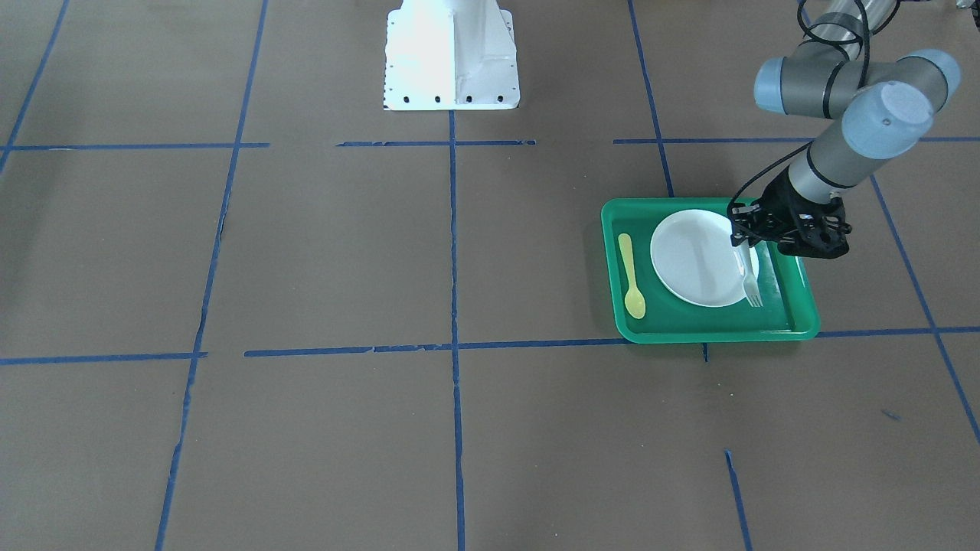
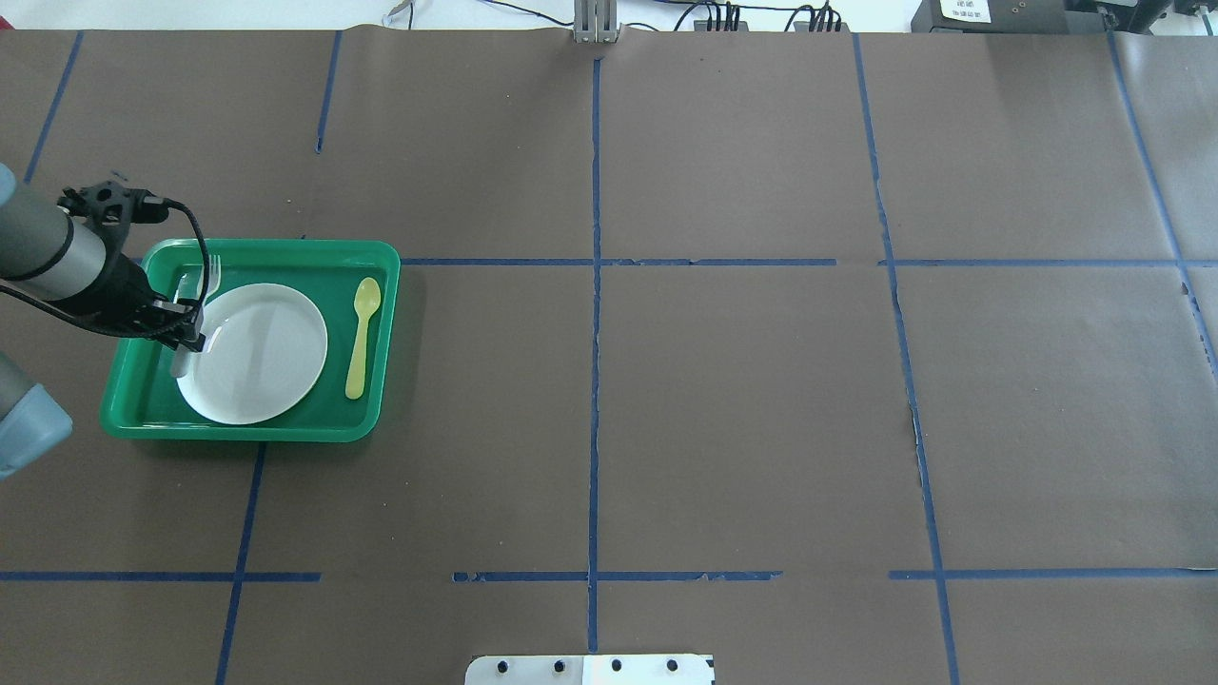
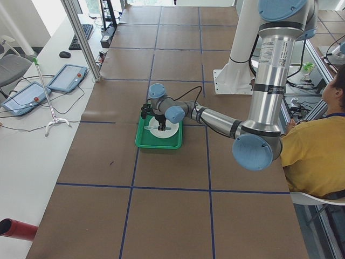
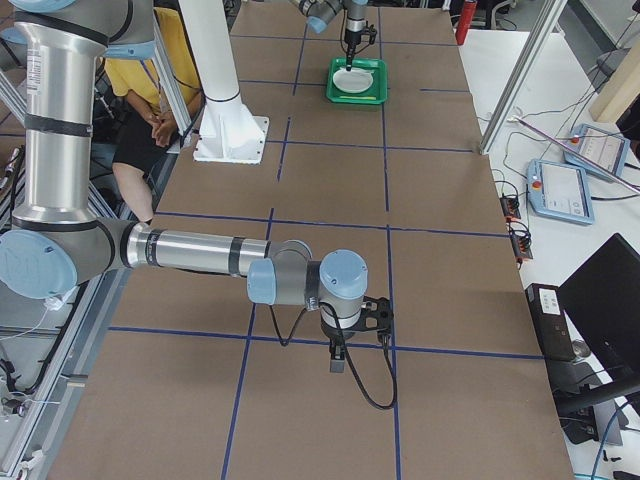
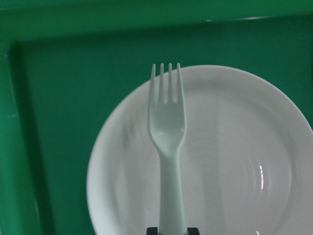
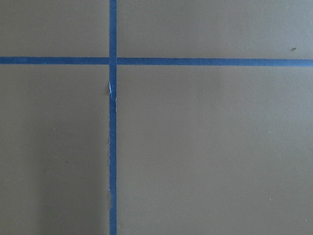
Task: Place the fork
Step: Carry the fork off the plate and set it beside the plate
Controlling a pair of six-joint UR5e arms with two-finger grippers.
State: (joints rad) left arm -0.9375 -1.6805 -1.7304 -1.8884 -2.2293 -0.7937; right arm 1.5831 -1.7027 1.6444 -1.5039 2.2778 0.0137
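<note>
The pale white plastic fork [image 1: 749, 279] is held by its handle in my left gripper [image 1: 741, 239], which is shut on it. It also shows in the overhead view [image 2: 211, 273] and the left wrist view [image 5: 168, 142]. The fork lies along the outer edge of the white plate [image 1: 693, 260], with its tines past the plate's rim over the green tray [image 1: 720, 330]. I cannot tell whether the fork touches the plate. My right gripper [image 4: 337, 358] hangs over bare table far from the tray; I cannot tell if it is open or shut.
A yellow plastic spoon [image 1: 632, 279] lies in the tray on the plate's other side. The robot's white base [image 1: 450, 53] stands at the middle of the table's robot side. Blue tape lines cross the brown table. A person in yellow [image 3: 315, 156] sits beside the table.
</note>
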